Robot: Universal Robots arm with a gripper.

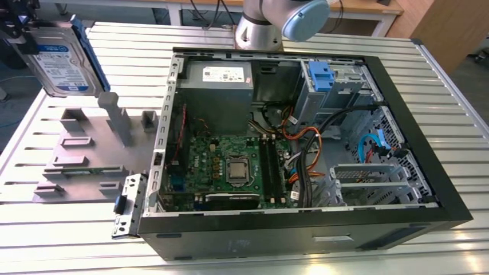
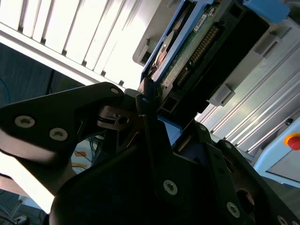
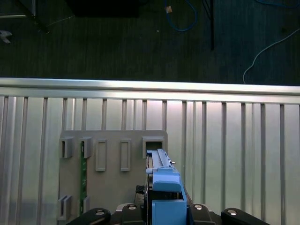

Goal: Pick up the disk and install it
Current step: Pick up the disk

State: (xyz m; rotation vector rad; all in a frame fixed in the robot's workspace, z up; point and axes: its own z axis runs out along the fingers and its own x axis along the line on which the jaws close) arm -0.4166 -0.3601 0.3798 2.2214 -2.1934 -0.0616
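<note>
Exterior view: a slatted table (image 1: 77,246) bears an open computer case (image 1: 306,229), well off to the pincer's (image 3: 164,212) side, and a grey holder tray (image 1: 77,166) beneath it. The pincer is clenched on the disk (image 1: 57,60), which hangs upright above the tray.

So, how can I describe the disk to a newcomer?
Find the open computer case on the slatted table. At the exterior view's left lies a grey fixture plate; the disk hangs near its far end. Only it is silver with a white-and-blue label and blue frame.
</note>
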